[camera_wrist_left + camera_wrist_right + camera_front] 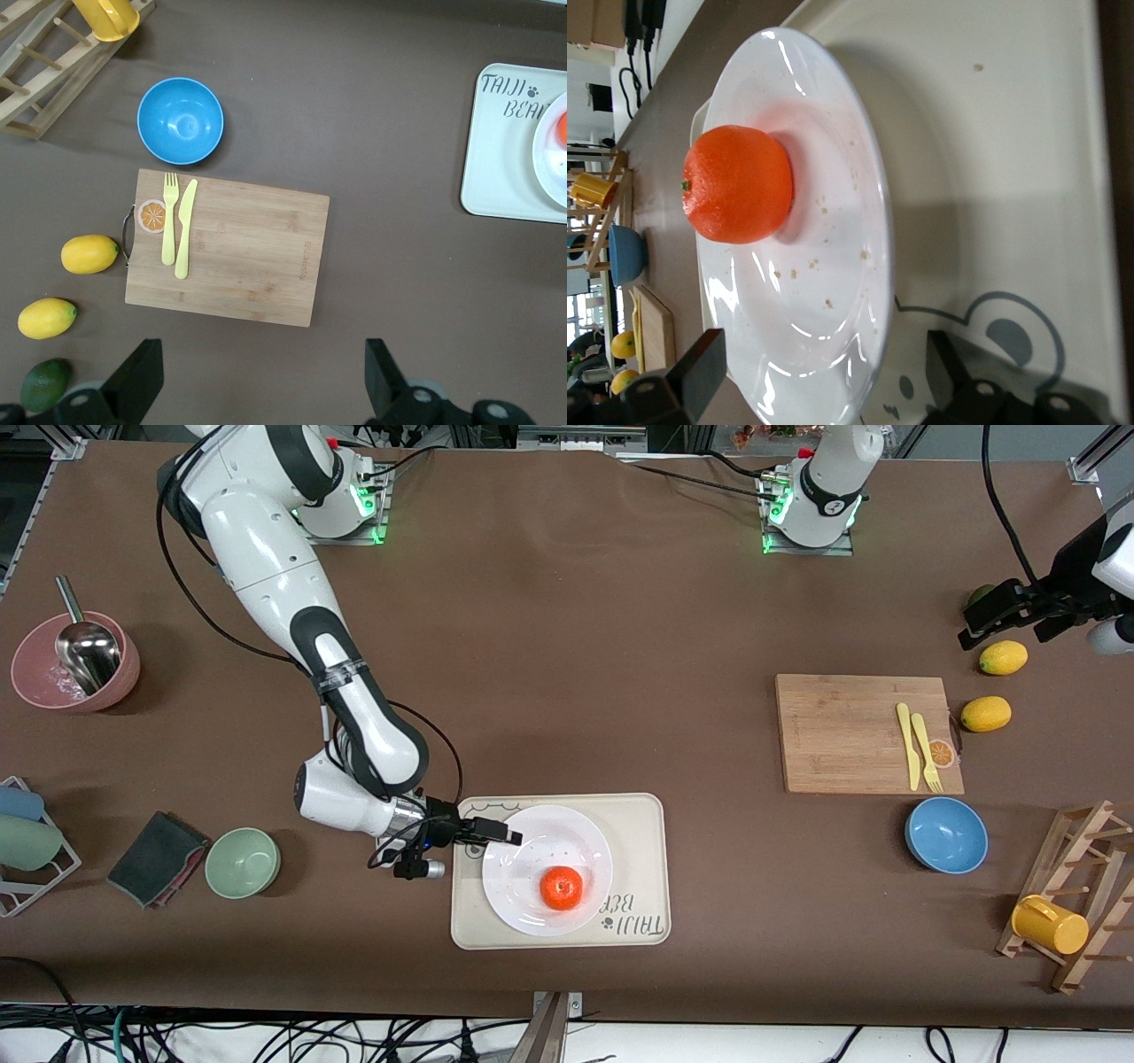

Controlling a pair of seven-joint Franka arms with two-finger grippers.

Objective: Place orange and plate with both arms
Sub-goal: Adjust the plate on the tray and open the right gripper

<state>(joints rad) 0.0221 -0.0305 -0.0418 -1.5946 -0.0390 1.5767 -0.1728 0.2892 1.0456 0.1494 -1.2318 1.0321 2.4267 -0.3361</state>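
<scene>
The orange (562, 887) lies on the white plate (549, 841), which rests on the cream bear-print tray (638, 824) near the front camera. My right gripper (507, 835) is open, low at the plate's rim on the side toward the right arm's end. In the right wrist view the plate rim (868, 292) stands between the two fingers of the right gripper (828, 381), with the orange (737, 184) apart from them. My left gripper (983, 624) is open and empty, up over the table by the lemons; it waits. The left gripper (261, 381) holds nothing.
A wooden cutting board (850, 731) with a yellow knife and fork, a blue bowl (946, 834), two lemons (1003, 657) and a wooden rack with a yellow mug (1050, 924) stand toward the left arm's end. A pink bowl with a ladle (75, 662), a green bowl (242, 862) and a dark cloth (158, 857) stand toward the right arm's end.
</scene>
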